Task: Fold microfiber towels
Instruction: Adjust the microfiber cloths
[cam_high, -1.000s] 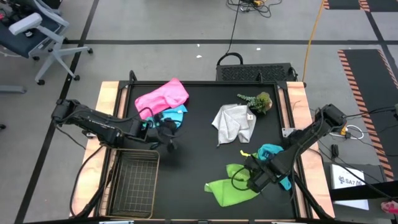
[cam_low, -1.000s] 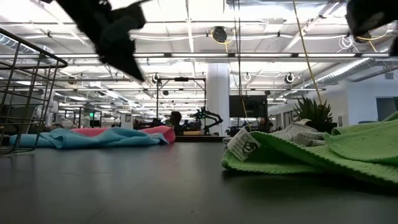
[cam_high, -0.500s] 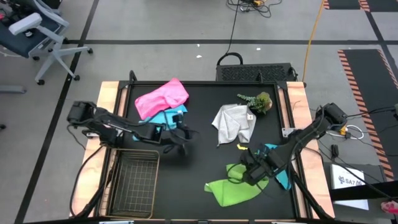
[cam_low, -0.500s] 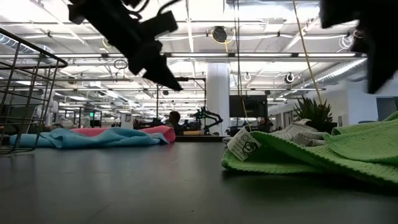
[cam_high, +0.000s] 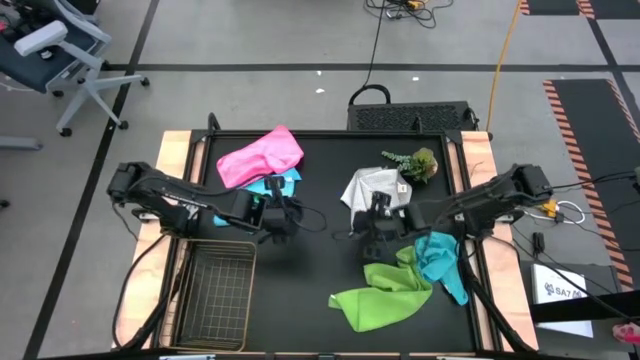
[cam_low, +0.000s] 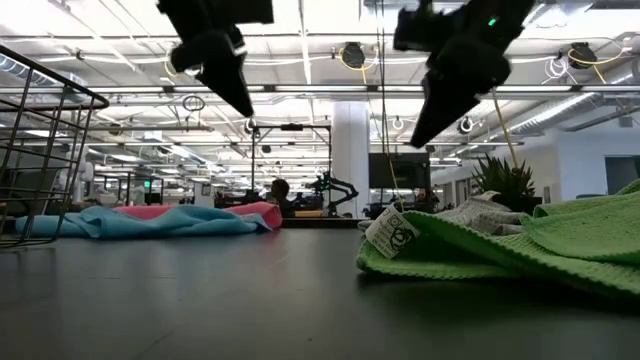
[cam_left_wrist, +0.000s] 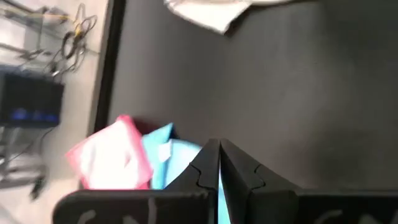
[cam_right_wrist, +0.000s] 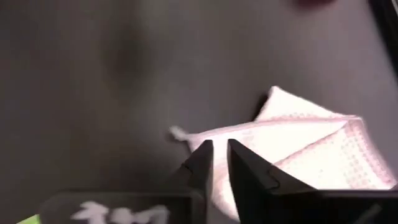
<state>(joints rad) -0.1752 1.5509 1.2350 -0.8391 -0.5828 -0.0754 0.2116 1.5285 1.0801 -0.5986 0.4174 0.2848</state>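
Five soft microfiber towels lie crumpled on the black table (cam_high: 320, 290), none folded yet. The pink towel (cam_high: 260, 155) overlaps the light blue towel (cam_high: 272, 186) near the left arm; the pale grey-white towel (cam_high: 385, 190) sits centre-right, beside a small green potted plant (cam_high: 415, 163); the lime green towel (cam_high: 378, 298) and teal towel (cam_high: 438, 258) touch nearer the right arm. You see the left end effector (cam_high: 285, 218) hovering empty just beside the blue towel, fingers pressed together. Your right end effector (cam_right_wrist: 221, 155) hangs over the grey-white towel's edge, fingers narrowly parted, gripping nothing. Expect light, limp, clinging cloth that sags and bunches: take hold at a corner or hem, pinching a single layer.
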